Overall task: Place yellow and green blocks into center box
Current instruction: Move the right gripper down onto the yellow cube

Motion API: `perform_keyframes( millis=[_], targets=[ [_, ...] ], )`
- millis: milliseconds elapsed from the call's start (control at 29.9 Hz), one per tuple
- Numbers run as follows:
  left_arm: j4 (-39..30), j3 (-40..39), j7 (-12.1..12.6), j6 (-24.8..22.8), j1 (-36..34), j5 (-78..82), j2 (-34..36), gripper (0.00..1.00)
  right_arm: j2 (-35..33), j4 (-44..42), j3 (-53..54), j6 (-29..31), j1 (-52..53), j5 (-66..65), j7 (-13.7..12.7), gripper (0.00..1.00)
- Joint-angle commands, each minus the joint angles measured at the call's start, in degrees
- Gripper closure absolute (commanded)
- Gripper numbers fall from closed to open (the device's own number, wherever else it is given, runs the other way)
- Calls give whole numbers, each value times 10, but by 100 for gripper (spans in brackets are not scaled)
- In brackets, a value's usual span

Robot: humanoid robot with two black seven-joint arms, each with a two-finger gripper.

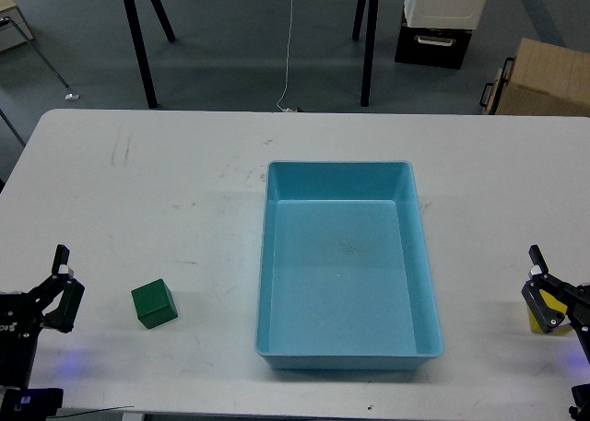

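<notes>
both grippers' fingers, left (63, 290) and right (544, 287), spread apart, flank center box (277, 255), long axis pointing away.

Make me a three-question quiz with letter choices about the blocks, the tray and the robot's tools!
1. Where is the small dark green cube?
A) left of the tray
B) inside the tray
C) on the floor

2. What colour is the large rectangular plastic tray?
A) red
B) light blue
C) black

3. What is in the tray?
A) two cubes
B) a cup
C) nothing

Answers: 1 A, it sits on the white table beside the tray. 2 B, its walls show light blue. 3 C, its floor is bare.
</notes>
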Motion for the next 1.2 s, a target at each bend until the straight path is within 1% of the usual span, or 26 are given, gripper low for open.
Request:
perform_keyframes(
  millis=[0,267,334,367,468,535,601,668,735,835,935,1002,1069,1169],
  targets=[
    [0,2,1,0,-1,0,0,0,5,-1,1,0,-6,0,0,0],
    [0,4,2,0,-10,0,0,0,20,-13,32,0,2,-1,7,0],
    [0,4,2,0,-16,0,0,0,11,-13,51,0,11,-2,6,0],
    [0,4,2,0,-17,0,0,0,1,-12,59,-17,19,-2,6,0],
    [0,5,2,0,-18,0,0,0,-76,-13,60,-67,58,-4,6,0],
    [0,9,2,0,-23,0,0,0,-153,-17,46,-99,87,-6,4,0],
    [0,10,2,0,-26,0,0,0,-226,-32,12,-115,121,-17,-1,0],
    [0,10,2,0,-28,0,0,0,-300,-45,-31,-128,178,-44,-11,0],
    [0,11,2,0,-36,1,0,0,-370,-57,-90,-138,244,-87,-35,0],
    [0,23,2,0,-40,1,0,0,-448,-57,-196,-151,349,-185,-71,0],
    [1,36,2,0,-43,2,0,0,-509,-52,-335,-152,493,-306,-108,0],
    [1,44,2,0,-45,2,0,0,-526,-52,-441,-145,599,-364,-136,0],
    [1,48,2,0,-47,5,0,0,-530,-52,-550,-141,701,-404,-158,0],
    [2,48,2,0,-48,15,0,0,-523,-53,-676,-119,812,-465,-171,0]
  ],
)
